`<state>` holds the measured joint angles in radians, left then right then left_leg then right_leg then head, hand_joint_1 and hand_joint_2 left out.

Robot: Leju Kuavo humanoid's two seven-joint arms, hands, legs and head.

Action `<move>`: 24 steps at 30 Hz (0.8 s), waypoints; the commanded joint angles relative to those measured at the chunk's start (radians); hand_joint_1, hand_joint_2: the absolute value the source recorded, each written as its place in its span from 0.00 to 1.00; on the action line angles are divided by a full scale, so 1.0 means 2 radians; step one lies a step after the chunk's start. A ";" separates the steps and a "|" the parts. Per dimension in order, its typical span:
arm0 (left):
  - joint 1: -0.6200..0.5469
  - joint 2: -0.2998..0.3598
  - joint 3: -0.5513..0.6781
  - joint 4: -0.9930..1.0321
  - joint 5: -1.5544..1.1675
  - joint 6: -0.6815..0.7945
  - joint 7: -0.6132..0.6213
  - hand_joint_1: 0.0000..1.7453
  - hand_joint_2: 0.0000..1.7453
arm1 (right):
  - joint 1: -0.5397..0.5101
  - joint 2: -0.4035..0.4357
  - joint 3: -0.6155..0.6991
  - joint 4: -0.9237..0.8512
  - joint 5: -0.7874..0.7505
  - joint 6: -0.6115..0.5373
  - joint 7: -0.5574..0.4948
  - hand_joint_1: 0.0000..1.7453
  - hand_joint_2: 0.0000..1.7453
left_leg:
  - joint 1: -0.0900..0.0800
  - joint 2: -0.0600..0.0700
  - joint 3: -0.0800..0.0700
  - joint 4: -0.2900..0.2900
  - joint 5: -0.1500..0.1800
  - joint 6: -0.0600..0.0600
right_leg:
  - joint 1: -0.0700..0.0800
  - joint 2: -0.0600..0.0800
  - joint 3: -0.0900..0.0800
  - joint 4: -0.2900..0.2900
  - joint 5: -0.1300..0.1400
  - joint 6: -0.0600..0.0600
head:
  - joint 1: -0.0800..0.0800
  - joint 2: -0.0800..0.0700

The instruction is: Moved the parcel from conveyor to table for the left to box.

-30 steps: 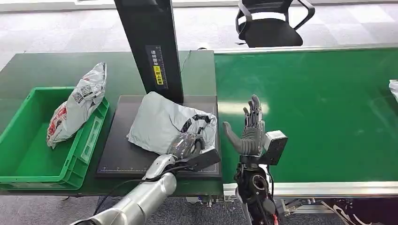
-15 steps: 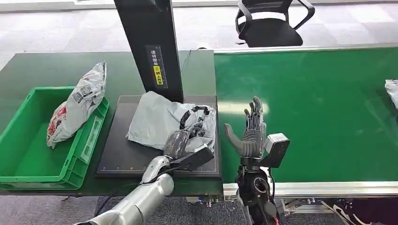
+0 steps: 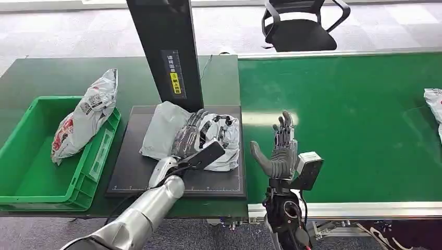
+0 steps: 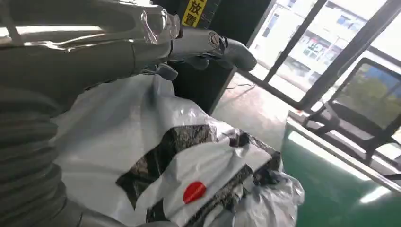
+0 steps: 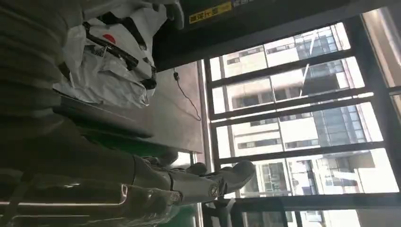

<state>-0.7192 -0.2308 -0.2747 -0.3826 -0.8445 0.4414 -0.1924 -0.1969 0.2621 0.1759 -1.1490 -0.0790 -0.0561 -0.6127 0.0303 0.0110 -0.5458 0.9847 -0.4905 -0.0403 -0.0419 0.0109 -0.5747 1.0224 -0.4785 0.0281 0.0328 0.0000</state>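
The left hand (image 3: 188, 134) lay palm-down on the grey parcel (image 3: 167, 130), its silver arm reaching in from the near left, and its fingers (image 3: 194, 124) were spread over the crumpled plastic; whether they actually gripped the bag could not be told. The parcel rested on the black mat (image 3: 135, 166) on the counter (image 3: 62, 78), just in front of the black post (image 3: 166, 47), with its right end bunched into white plastic printed in black. In the left wrist view the bag's print showed a red dot (image 4: 194, 191) among black bands, no words legible. The right hand (image 3: 279, 148) stood upright over the near edge of the green conveyor (image 3: 354, 120), palm turned left toward the parcel, fingers straight and apart, thumb held out, holding nothing. The post carried a narrow label (image 3: 174, 75) with white characters above a yellow patch, too small to read. At far left a second grey parcel (image 3: 83, 117) with printed labels leaned over the rim of the green bin (image 3: 31, 192). Another white parcel (image 3: 433, 101) lay at the conveyor's right edge.
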 commanded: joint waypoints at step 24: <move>-0.035 0.018 -0.046 0.068 -0.095 -0.109 0.110 1.00 1.00 | -0.019 -0.013 -0.008 0.027 -0.003 0.010 0.004 0.00 1.00 | 0.000 0.000 0.000 0.000 0.000 0.001 | 0.000 0.000 0.001 -0.001 0.000 -0.001 | 0.000 0.000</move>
<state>-0.7869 -0.1949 -0.3361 -0.3078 -1.0284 0.2362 0.0607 -0.1926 0.2613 0.1694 -1.1582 -0.0797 -0.0401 -0.6073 0.0303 0.0108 -0.5452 0.9846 -0.4901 -0.0404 -0.0419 0.0109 -0.5738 1.0225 -0.4784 0.0281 0.0324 0.0000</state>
